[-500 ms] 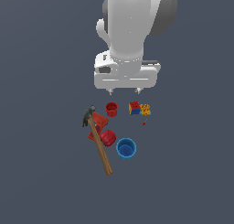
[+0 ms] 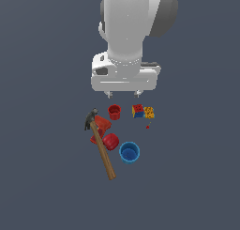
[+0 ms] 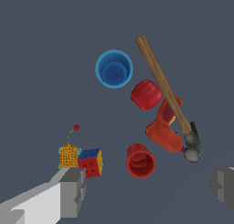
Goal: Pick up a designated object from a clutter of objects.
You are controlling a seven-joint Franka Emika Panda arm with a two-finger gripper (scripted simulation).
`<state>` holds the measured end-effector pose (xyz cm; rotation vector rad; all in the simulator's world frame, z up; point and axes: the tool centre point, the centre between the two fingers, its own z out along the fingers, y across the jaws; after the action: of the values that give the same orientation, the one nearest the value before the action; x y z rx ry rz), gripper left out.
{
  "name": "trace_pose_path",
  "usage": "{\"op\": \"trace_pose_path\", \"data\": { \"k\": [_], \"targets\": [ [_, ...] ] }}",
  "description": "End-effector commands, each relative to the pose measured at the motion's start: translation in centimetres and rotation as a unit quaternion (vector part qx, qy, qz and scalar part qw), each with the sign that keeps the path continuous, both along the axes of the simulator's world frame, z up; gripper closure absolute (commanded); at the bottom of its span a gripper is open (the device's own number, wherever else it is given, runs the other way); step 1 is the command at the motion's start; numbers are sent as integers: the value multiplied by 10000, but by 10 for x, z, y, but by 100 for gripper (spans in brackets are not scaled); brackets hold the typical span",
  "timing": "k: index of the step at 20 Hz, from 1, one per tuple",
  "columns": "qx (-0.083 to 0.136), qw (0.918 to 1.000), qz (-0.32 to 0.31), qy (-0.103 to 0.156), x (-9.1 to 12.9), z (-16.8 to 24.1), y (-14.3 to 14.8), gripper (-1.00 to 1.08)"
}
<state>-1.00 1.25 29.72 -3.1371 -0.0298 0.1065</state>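
jaws wide apart (gripping nothing), above red cup (image 3: 140, 161)

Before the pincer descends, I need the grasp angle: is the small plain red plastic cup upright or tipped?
Upright: the small plain red plastic cup shows its open round rim and empty inside to both views.

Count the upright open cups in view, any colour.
2. Red cup stands alone between hammer head and toy blocks; blue cup stands beside the hammer's wooden handle. The other red pieces aren't upright cups. None look hidden.
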Motion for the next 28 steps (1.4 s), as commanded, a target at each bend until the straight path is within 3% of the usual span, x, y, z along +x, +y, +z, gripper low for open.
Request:
{"op": "trace_pose_path", "data": {
  "k": [1, 9, 17, 28],
  "targets": [
    [-23, 10000, 6, -18, 2, 1, -4, -92],
    [-16, 10000, 0, -27, 0, -8, -5, -92],
    [-6, 10000, -18, -76, -10, -44, -12, -92],
    [3, 9998, -70, -196, -48, -124, -28, -92]
  ]
}}
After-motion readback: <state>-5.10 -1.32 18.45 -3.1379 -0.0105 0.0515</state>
